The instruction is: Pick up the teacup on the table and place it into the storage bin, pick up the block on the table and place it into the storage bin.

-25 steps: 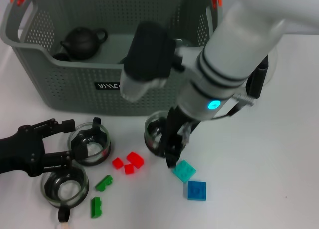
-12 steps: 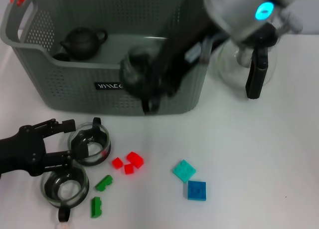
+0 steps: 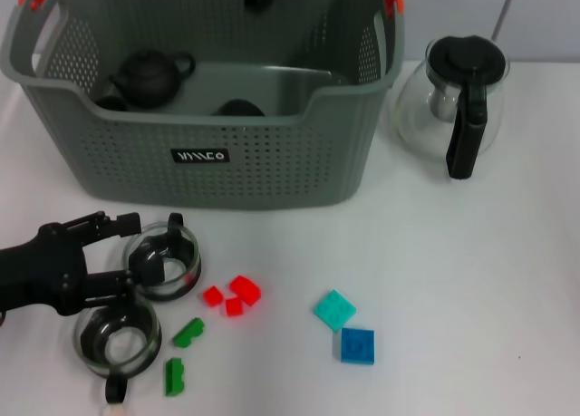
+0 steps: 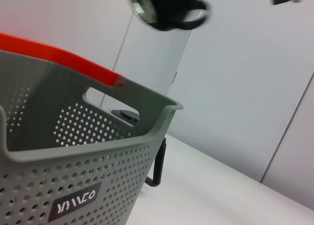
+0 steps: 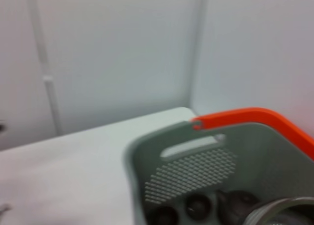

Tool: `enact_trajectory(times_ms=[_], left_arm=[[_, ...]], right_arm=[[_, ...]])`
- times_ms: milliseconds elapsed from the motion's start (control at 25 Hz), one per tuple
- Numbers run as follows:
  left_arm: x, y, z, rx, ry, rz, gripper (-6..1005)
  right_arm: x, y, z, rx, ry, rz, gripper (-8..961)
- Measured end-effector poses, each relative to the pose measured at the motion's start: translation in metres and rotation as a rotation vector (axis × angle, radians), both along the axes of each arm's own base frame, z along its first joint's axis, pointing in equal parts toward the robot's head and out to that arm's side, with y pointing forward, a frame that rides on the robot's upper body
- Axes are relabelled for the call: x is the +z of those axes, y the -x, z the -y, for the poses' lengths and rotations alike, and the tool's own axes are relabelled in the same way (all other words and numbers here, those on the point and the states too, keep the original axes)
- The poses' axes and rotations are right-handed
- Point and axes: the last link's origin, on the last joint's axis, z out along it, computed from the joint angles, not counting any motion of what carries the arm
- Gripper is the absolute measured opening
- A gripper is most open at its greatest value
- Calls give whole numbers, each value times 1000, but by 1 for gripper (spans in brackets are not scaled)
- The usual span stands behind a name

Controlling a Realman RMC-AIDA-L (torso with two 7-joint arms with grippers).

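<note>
Hanging high over the storage bin (image 3: 272, 167), the right hand (image 4: 169, 9) pinches the teacup (image 4: 143, 7); the left wrist view shows the pair as a dark blur in the air above the bin's orange-tipped handle. The head view catches only a dark sliver of this at its top edge. The right wrist view shows a glass rim with the bin's inside below it. A dark teapot (image 3: 149, 76) sits in the bin near its left wall.

The left hand (image 3: 127, 253) hovers well above the white worktop (image 3: 471, 271) at the front left, fingers spread. A glass cup (image 3: 165, 262) stands just beside its fingertips, and a second glass cup (image 3: 116, 339) stands just in front of it.

The teal block (image 3: 334, 309) and the blue block (image 3: 358, 345) lie touching on the worktop in front of the bin. The red blocks (image 3: 232, 296) and green blocks (image 3: 181, 353) lie scattered between them and the cups. A glass pot (image 3: 453, 90) with a black handle stands right of the bin.
</note>
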Motion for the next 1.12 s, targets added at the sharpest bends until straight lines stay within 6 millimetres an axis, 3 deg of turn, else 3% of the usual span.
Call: enact_trajectory(times_ms=[200,240,480,720,1120], left_arm=[[-1,0,0,2,2,3,904],[-1,0,0,3,2,4,904],[-3,-1,-1,6,2,7,905],[-4,-1,-1,9,0,6,905],[-6,-3,-4,4,0,9,905]], right_arm=[[-35,-10,-27,-44,-61,99,50],[-49,-15,-38,-62,-80,141,50],[-70,-25,-57,-103,-149,224,50],[-84,-43,-70,-160,-214,263,50],[-97,-68,-72,-187,-240,275,50]])
